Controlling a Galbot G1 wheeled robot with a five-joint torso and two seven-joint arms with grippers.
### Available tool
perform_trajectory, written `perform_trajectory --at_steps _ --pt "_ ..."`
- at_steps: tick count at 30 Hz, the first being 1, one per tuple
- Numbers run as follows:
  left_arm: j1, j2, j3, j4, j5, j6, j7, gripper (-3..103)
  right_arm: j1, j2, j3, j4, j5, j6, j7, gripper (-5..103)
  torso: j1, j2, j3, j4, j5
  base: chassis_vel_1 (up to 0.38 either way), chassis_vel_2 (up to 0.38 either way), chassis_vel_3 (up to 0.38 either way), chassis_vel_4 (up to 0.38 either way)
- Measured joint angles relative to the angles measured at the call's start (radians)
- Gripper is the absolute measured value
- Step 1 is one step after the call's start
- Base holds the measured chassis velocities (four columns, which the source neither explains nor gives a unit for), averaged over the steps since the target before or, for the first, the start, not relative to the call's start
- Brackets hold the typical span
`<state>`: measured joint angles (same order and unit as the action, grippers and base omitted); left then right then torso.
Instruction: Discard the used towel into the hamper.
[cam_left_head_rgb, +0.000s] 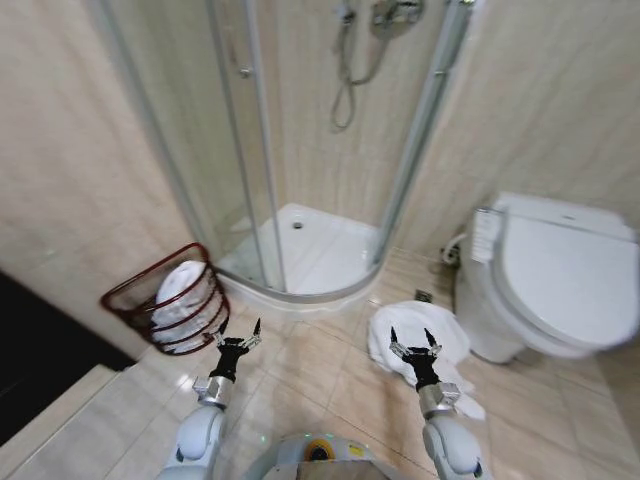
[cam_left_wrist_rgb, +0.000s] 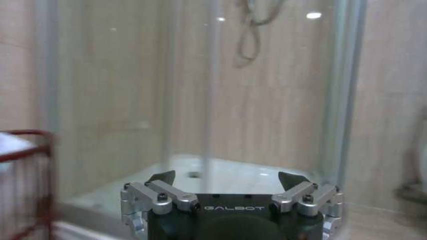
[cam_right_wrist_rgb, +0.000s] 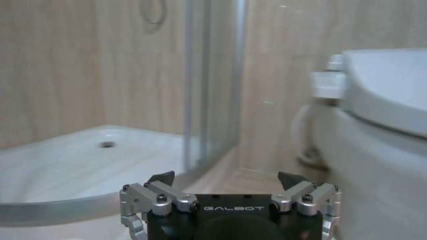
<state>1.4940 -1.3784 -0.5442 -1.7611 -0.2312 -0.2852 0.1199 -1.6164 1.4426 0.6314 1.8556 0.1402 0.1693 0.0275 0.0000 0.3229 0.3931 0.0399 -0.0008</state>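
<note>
A white towel (cam_left_head_rgb: 440, 325) lies crumpled on the tiled floor beside the toilet. My right gripper (cam_left_head_rgb: 416, 338) hangs open just in front of it, above its near part, holding nothing. The hamper (cam_left_head_rgb: 125, 296), a dark red wire basket, leans against the left wall with white cloth (cam_left_head_rgb: 180, 285) inside it. My left gripper (cam_left_head_rgb: 240, 330) stands open just to the right of the hamper, empty. The hamper's red rim (cam_left_wrist_rgb: 27, 150) shows at the edge of the left wrist view, with the left gripper (cam_left_wrist_rgb: 227, 177) pointing at the shower. The right gripper (cam_right_wrist_rgb: 227, 177) faces the shower base.
A corner shower with glass doors (cam_left_head_rgb: 250, 150) and a raised white base (cam_left_head_rgb: 320, 250) stands straight ahead. A white toilet (cam_left_head_rgb: 560, 270) fills the right side. A dark step or doorway (cam_left_head_rgb: 40, 350) lies at the left. Open floor tiles (cam_left_head_rgb: 320, 380) run between my arms.
</note>
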Motion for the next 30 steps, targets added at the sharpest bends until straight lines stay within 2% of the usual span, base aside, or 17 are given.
perform_trajectory --at_steps 3,7,8,10,13,16,20,21,30 --pt "0.000 -0.001 0.000 0.000 0.000 -0.006 0.000 100 -0.004 -0.002 0.000 0.000 0.000 0.002 -0.002 100 0.000 0.000 0.000 0.0000 0.0012 -0.270 -0.337 0.028 0.091" --pt "0.000 -0.002 0.002 0.003 0.000 -0.014 0.001 100 -0.009 -0.002 0.002 0.000 0.000 0.005 -0.003 100 0.000 0.000 0.000 -0.0002 0.0004 -0.330 -0.366 0.067 0.135" --pt "0.000 -0.003 0.002 0.006 -0.001 -0.022 0.002 100 -0.010 -0.002 0.003 0.000 0.000 0.006 -0.005 100 0.000 0.000 0.000 0.0003 0.0017 -0.308 -0.369 0.100 0.163" --pt "-0.003 -0.006 0.003 0.011 -0.003 -0.035 0.002 100 -0.010 -0.002 0.003 -0.001 0.000 0.012 -0.005 100 0.000 0.000 0.000 -0.0005 0.0002 -0.318 -0.397 0.100 0.185" --pt "-0.007 -0.008 0.005 0.013 -0.010 -0.044 0.002 100 -0.011 0.002 0.003 -0.006 -0.004 0.026 -0.016 100 0.000 0.000 0.000 -0.0003 0.0016 -0.290 -0.340 0.128 0.191" --pt "-0.007 -0.007 0.007 0.013 -0.019 -0.044 0.002 100 -0.013 0.006 -0.002 -0.006 -0.004 0.030 -0.017 100 0.000 0.001 0.000 -0.0003 0.0006 -0.174 -0.252 0.114 0.128" --pt "-0.003 -0.004 0.007 0.007 -0.034 -0.034 0.002 100 -0.013 0.012 -0.006 -0.006 -0.008 0.029 -0.017 100 0.000 0.001 0.000 0.0004 0.0011 -0.028 -0.064 0.059 0.031" --pt "-0.002 -0.002 0.007 0.006 -0.036 -0.030 0.002 100 -0.013 0.014 -0.006 -0.005 -0.011 0.027 -0.017 100 0.000 0.001 0.000 0.0004 0.0002 0.045 0.062 -0.048 -0.039" --pt "0.008 0.003 0.004 0.010 -0.037 -0.029 0.000 100 -0.012 0.021 -0.007 0.000 -0.021 0.017 -0.016 100 0.000 0.001 0.000 0.0001 0.0009 0.048 0.043 -0.038 -0.049"
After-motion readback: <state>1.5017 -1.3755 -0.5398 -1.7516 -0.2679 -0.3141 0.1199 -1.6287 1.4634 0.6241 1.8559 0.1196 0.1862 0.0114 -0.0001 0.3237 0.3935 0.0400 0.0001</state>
